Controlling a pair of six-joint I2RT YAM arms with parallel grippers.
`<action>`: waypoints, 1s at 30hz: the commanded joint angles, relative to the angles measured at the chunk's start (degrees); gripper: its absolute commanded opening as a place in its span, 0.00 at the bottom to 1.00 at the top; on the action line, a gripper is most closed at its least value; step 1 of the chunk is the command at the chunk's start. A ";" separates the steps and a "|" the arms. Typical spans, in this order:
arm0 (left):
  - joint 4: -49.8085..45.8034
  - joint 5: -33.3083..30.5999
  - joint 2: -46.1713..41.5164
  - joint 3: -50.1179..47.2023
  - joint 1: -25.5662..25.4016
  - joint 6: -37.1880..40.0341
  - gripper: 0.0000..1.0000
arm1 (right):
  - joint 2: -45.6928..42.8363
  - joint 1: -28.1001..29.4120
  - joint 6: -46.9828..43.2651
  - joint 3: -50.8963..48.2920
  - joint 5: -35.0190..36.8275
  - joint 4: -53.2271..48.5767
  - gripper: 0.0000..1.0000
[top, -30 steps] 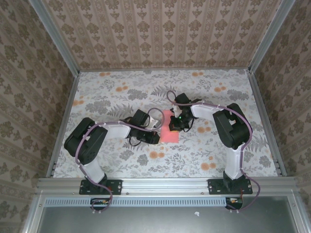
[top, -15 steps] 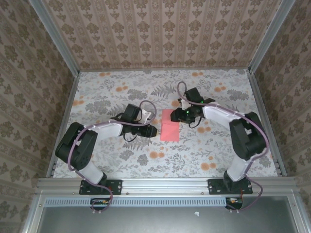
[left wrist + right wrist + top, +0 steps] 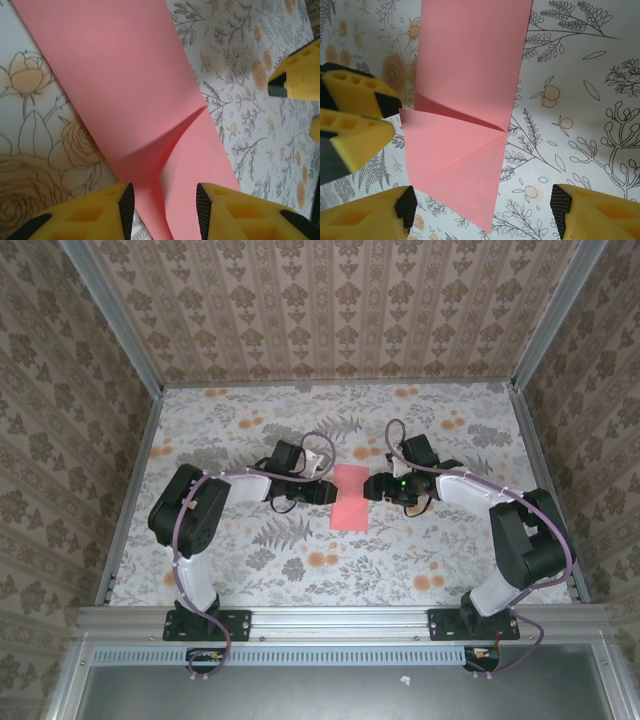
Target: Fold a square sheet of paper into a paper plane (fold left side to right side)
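The square sheet of paper lies mid-table as a pink strip folded in half, long side running near to far. Its upper layer bulges up a little, and a diagonal flap lies at its near end. My left gripper sits at the strip's left edge, open. The lifted paper edge stands between its jaws without touching the pads. My right gripper sits at the right edge, wide open. The flap's corner lies flat between its fingers. A paper plane is out of view.
The floral tablecloth covers the whole table. Patterned walls with aluminium posts close in the left, right and far sides. The two grippers face each other closely across the strip, each one's yellow fingers showing in the other's wrist view.
Both grippers have opened and let go of the paper. They have drawn off its top to its left and right edges. The strip now lies on the cloth.
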 commanded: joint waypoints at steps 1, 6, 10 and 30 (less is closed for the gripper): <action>1.23 2.51 1.88 2.76 -0.03 -0.10 0.38 | -2.25 -0.10 0.55 -1.15 -1.82 0.39 0.75; 1.69 3.13 2.87 3.46 -0.38 -0.18 0.20 | -2.49 -0.18 0.38 -1.66 -2.86 0.18 0.75; 1.87 2.41 0.98 2.35 -0.25 0.14 0.04 | -1.47 -0.11 0.59 -1.08 -4.16 0.79 0.75; 2.49 -1.03 -7.38 -4.46 1.64 0.25 0.01 | 11.12 3.86 9.03 4.51 -12.74 12.94 0.70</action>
